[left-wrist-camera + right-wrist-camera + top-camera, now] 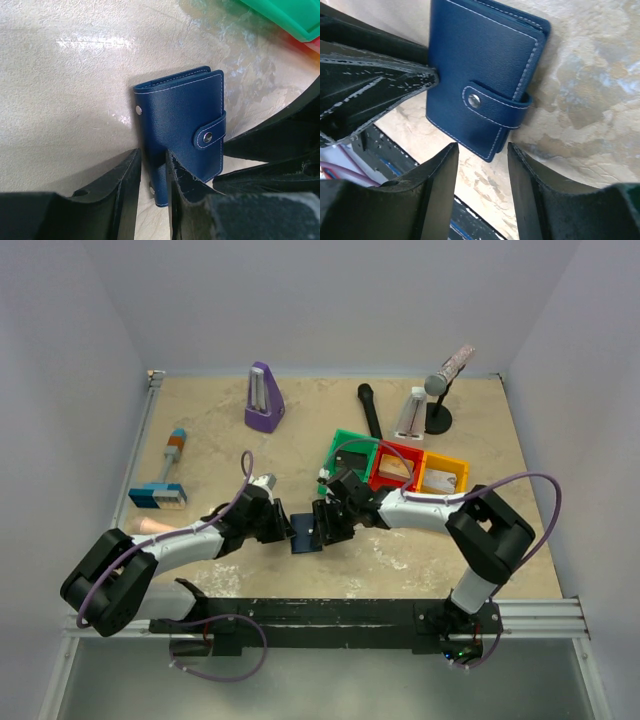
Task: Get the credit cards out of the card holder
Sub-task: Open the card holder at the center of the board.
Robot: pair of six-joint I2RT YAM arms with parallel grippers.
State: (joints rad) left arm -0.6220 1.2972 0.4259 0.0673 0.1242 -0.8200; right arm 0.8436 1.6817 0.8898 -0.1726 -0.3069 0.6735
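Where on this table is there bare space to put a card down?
Bare sand-coloured table lies between the purple metronome and the green bin, and right of the card holder. Around the holder, both grippers crowd in.

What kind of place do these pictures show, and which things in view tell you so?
Probably a robot test bench in a lab: a walled-in table with two arms bolted to its near edge, and unrelated props scattered about, such as a purple metronome, a microphone and coloured bins.
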